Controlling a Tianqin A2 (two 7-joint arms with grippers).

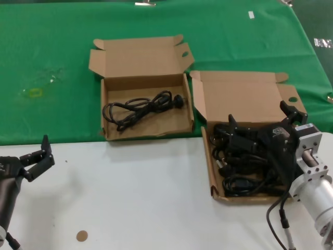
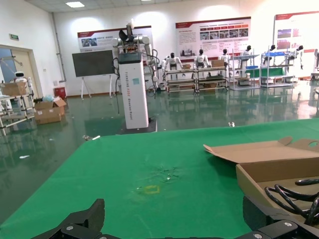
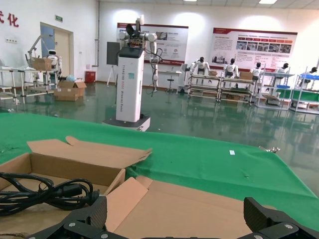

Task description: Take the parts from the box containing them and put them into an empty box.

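The longer cardboard box [image 1: 210, 161] with a tall plain lid and a round hole [image 1: 290, 99] stands at the right and holds several black power cords [image 1: 244, 169]. My right gripper [image 1: 260, 119] hangs open just above those cords, with nothing between its jaws. Its wrist view [image 3: 177, 215] looks onto that box's lid [image 3: 199, 209]. The wider box with eared lid flaps [image 1: 138, 57] stands to its left with one black cord [image 1: 138, 109] in it. That cord also shows in the right wrist view [image 3: 45, 191]. My left gripper [image 1: 39, 156] waits open and empty at the table's left edge.
A green cloth [image 1: 52, 41] covers the far half of the table, with a yellow mark [image 1: 35, 92] on it. The near half is white tabletop [image 1: 145, 192] with a small brown disc [image 1: 81, 236]. A black cable [image 1: 276, 219] trails from my right arm.
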